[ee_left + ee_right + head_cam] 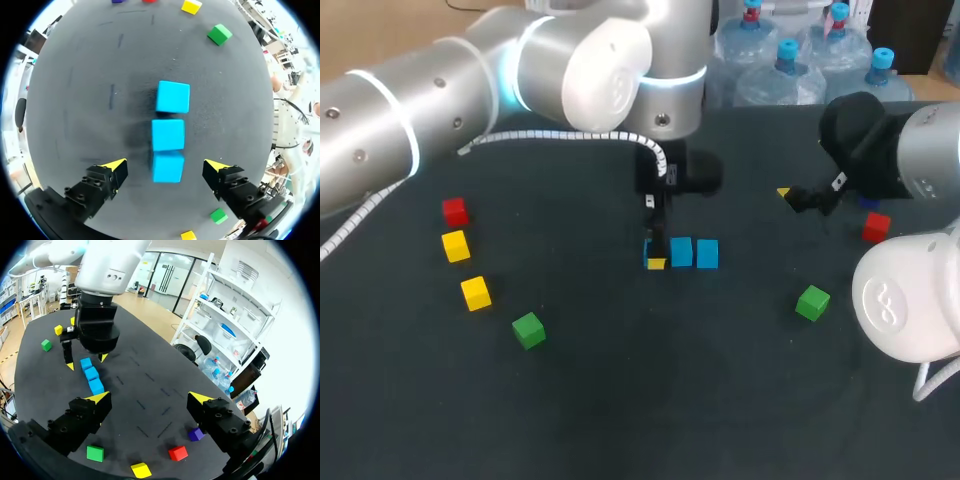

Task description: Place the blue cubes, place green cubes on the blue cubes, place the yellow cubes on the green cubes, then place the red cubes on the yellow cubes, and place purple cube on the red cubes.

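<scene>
our left gripper (167, 164) hangs open over the dark matte table (75, 100), fingers clear of the nearest of three smooth, sharp-edged blue plastic cubes (168, 134). they lie in a close row at mid-table, which we judge the base layer. our right gripper (150, 400) hovers open, empty, well aside.

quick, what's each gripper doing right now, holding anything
Left gripper: open, straddling the nearest small blue cube without touching it.
Right gripper: open, empty.

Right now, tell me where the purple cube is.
In the right wrist view the purple cube lies beside a red cube, just under the right gripper.
</scene>
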Tool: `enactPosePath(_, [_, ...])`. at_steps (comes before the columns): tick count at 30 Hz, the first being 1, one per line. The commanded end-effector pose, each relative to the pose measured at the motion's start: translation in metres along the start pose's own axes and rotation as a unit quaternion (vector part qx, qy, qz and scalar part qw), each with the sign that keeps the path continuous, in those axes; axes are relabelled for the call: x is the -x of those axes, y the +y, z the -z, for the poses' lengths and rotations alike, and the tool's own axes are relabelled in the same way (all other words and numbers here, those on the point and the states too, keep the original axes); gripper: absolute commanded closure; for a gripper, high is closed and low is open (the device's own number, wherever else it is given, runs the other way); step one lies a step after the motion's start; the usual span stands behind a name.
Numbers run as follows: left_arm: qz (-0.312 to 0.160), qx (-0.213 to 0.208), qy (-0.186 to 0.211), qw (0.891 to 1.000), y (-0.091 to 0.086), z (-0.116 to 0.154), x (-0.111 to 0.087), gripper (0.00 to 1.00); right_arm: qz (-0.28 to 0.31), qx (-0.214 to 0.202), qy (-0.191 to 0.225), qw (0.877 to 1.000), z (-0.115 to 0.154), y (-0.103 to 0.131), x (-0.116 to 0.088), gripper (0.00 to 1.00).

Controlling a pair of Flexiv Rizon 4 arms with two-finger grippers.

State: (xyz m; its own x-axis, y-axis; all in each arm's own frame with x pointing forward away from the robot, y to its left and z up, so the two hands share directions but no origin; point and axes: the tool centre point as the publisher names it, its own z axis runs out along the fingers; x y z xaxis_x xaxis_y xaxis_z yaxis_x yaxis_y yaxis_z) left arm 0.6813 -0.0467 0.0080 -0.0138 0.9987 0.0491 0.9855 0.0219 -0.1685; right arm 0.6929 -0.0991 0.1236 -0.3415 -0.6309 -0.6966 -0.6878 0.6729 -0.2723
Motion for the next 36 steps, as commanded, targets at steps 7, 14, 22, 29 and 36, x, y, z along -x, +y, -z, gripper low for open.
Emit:
enactPosePath(7, [0.027, 0.022, -0.001, 0.999, 0.001, 0.023, -0.020, 0.00, 0.000, 0.001, 0.001, 1.000, 0.001, -0.001, 0.000, 0.00])
enactPosePath(14, [0.053, 0.042, 0.004, 0.998, -0.008, 0.044, -0.037, 0.00, 0.000, 0.001, 0.001, 1.000, 0.001, -0.001, 0.000, 0.00])
enactPosePath(22, [0.072, 0.086, 0.018, 0.994, -0.028, 0.070, -0.064, 0.00, 0.000, 0.001, 0.001, 1.000, 0.001, -0.001, 0.000, 0.00])
enactPosePath(29, [0.080, 0.112, -0.009, 0.990, -0.045, 0.088, -0.082, 0.00, 0.000, 0.001, 0.001, 1.000, 0.001, -0.001, 0.000, 0.00])
enactPosePath(36, [0.103, 0.129, -0.040, 0.985, -0.060, 0.094, -0.096, 0.00, 0.000, 0.001, 0.001, 1.000, 0.001, -0.001, 0.000, 0.00])
